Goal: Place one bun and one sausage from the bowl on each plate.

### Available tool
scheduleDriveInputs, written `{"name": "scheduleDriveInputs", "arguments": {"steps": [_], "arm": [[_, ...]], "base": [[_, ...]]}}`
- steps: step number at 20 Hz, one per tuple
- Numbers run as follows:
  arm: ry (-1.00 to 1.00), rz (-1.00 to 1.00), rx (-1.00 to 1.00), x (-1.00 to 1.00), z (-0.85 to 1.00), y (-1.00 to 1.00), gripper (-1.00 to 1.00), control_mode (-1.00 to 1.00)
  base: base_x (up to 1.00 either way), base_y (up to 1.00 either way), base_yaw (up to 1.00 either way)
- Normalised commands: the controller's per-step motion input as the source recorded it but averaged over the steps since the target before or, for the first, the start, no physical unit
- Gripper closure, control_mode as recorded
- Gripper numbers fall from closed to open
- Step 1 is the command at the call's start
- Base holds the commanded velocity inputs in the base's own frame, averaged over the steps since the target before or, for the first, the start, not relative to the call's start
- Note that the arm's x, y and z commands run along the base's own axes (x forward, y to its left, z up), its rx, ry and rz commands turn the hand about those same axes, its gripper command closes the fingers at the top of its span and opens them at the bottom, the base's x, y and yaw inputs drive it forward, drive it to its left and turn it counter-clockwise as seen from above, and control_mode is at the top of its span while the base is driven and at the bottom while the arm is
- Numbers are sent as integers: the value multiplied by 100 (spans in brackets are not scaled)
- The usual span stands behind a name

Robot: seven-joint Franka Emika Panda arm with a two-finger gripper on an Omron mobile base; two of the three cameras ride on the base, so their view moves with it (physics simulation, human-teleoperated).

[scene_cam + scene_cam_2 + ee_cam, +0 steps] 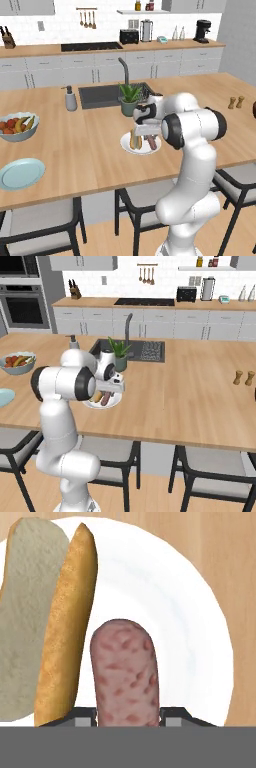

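On the wooden counter [100, 150], just past the near edge, sits the white plate [126, 143], and the gripper [143, 136] hangs right over it. From the hand view, the sausage [125, 672] runs from the plate's middle down to six o'clock, where its near end sits between the two dark fingertips [82, 718]; the jaws stand partly apart, one tip on each side of the sausage and close against it. Whether they are actually pressing it I cannot tell. The sausage lies over the white plate [190, 627]. At about nine o'clock from the sausage, just beside it, the bun [60, 637] lies on the same plate, split lengthways, pale cut face toward ten o'clock and golden crust toward the sausage.

From the left base view, bun [134, 141] and sausage [151, 143] show side by side under the hand. The pale blue plate [21, 173] lies well apart at nine o'clock from the white one, near the counter's front edge, with nothing on it. A pale grey fruit bowl [19, 126] stands beyond it at about ten o'clock. A potted plant [129, 99] stands at twelve o'clock from the white plate, beside the sink [102, 95].

From the right base view the gripper [111, 390] again sits over the white plate [114, 402].
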Motion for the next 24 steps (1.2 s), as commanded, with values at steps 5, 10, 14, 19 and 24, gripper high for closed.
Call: {"name": "scheduleDriveInputs", "arguments": {"steps": [5,10,14,19,24], "arm": [[0,0,0,18,-18,0,-100,-100],[0,0,0,0,0,0,-100,-100],[-6,0,0,-4,6,0,-100,-100],[-3,0,0,-76,45,3,-100,-100],[-1,-1,0,-97,47,16,-100,-100]], "base": [[0,0,0],[0,0,0],[0,0,0],[0,0,0],[0,0,0]]}}
